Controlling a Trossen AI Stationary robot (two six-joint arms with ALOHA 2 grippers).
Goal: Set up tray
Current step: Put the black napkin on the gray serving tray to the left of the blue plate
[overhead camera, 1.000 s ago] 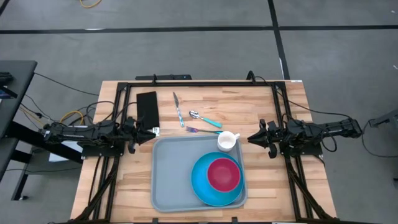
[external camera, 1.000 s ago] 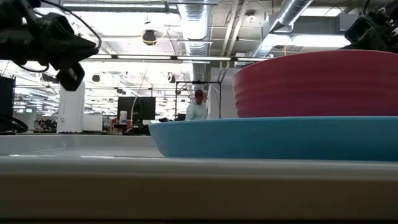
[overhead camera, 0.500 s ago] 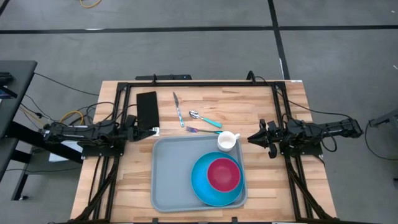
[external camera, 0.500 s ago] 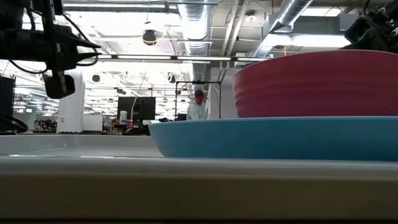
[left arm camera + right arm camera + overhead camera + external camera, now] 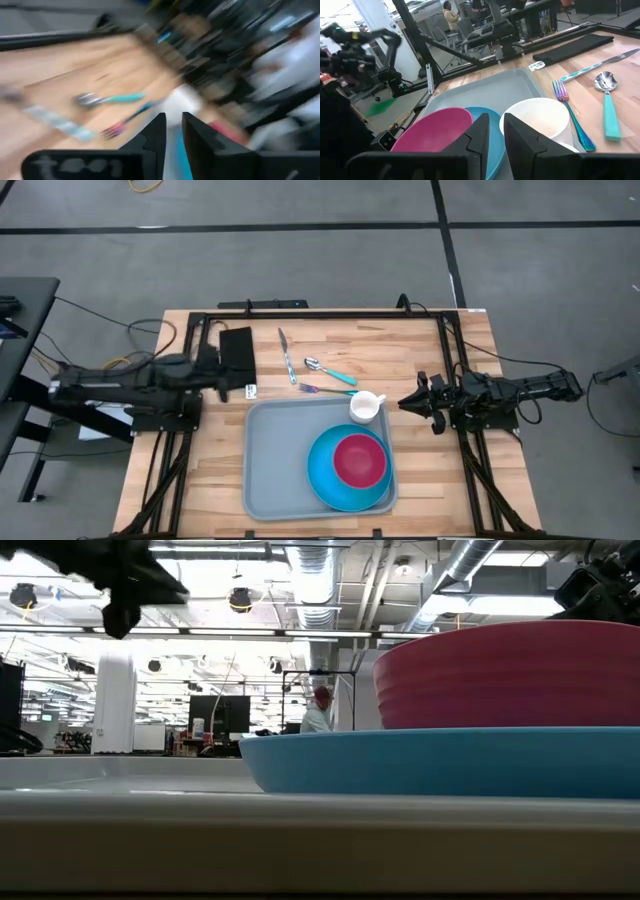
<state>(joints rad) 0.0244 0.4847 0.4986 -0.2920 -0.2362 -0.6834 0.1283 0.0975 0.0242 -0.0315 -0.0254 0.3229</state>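
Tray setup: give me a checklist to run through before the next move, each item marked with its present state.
1. Tray flat on the table, bare half free: ok.
2. Blue plate inside the tray with the pink bowl on it: ok.
3. White cup upright at the tray's far right corner: ok; whether it stands fully inside the rim: cannot tell.
4. Knife, spoon and fork not yet on the tray: not ok.
5. Black napkin not yet on the tray: not ok.
6. Left end effector beside the napkin, holding nothing, narrow gap between its fingers; right end effector waiting near the cup: ok.
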